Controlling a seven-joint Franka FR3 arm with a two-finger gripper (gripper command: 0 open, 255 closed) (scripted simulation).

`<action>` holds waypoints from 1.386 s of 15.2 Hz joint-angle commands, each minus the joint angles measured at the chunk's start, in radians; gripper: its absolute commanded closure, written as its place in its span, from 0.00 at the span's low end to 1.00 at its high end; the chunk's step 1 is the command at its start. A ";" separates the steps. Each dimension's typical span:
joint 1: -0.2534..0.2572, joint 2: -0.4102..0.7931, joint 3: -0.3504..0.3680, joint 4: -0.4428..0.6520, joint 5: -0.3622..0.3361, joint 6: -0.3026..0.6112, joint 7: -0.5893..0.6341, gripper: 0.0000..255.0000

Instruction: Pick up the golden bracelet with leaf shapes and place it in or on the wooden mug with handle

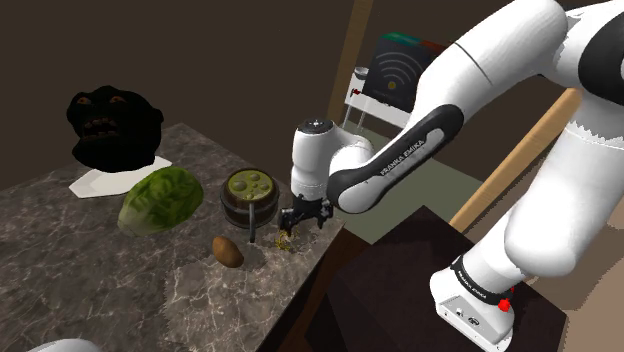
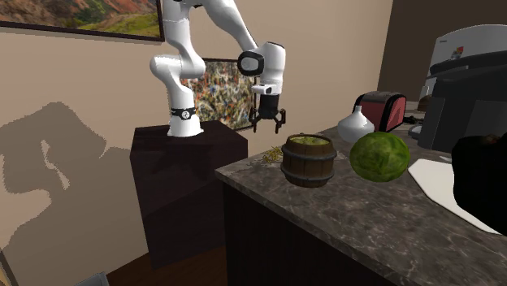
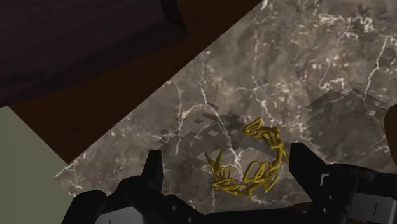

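The gripper (image 3: 224,159) is hovering above the marble counter's (image 1: 120,290) edge, 2 fingers spread wide, golden bracelet (image 3: 243,184) lying below between them, wooden mug (image 1: 249,193) standing near.

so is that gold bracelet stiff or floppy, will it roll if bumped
Probably light: the bracelet is thin openwork leaves. It looks like a rigid open ring, so it likely keeps its shape, though the spiky tips may bend. Lying flat on the counter, it should slide, not roll, if nudged.

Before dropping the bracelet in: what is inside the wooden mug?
The mug is filled to the rim with a lumpy yellow-green mass; its inner walls and bottom are covered.
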State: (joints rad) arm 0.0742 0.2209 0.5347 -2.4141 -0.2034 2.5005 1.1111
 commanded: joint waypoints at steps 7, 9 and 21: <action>0.129 0.246 -0.098 0.137 -0.171 0.063 0.196 0.00; 0.140 0.270 -0.114 0.140 -0.190 0.083 0.209 0.00; 0.156 0.302 -0.135 0.144 -0.214 0.109 0.225 1.00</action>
State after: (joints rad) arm 0.2299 0.5224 0.3998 -2.2696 -0.4172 2.6094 1.3363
